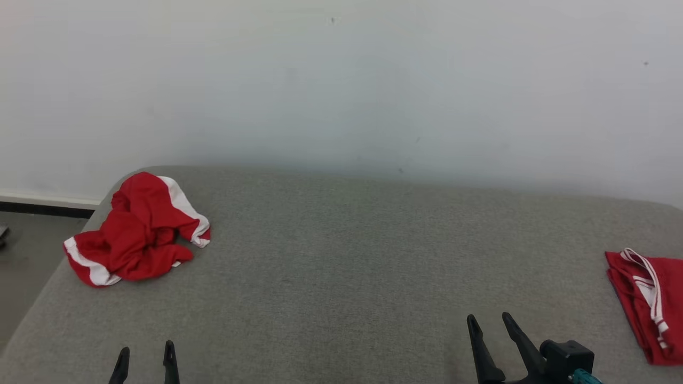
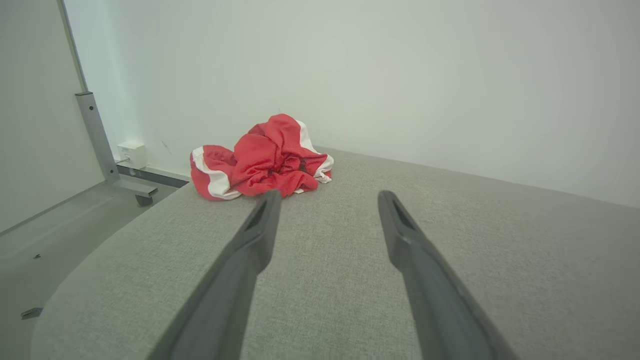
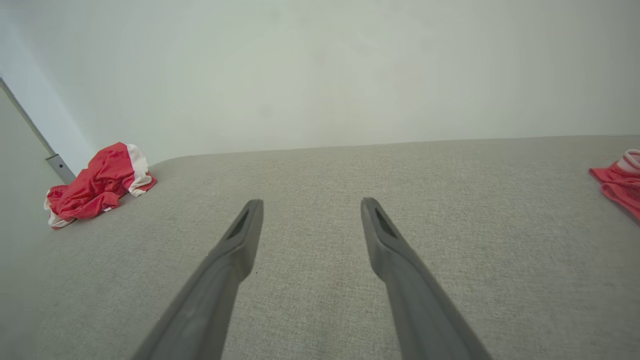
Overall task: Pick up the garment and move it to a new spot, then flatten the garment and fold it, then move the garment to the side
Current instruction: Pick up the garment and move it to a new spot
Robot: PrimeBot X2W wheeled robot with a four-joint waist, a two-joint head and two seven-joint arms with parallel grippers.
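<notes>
Far left: the crumpled garment (image 1: 136, 229), red with white bands, lies heaped near the far-left corner of the grey padded surface (image 1: 347, 256). Lower left: left gripper (image 1: 147, 346), fingers apart, empty, well short of the heap. Lower right: right gripper (image 1: 488, 316), likewise apart and empty. Right edge: a second red garment (image 1: 645, 304), lying flatter. Pickup appears not yet begun; the next move calls for a forward reach to the heap.

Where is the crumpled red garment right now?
In the head view the crumpled red garment lies at the far left corner of the grey surface, well ahead of the left pincer.
</notes>
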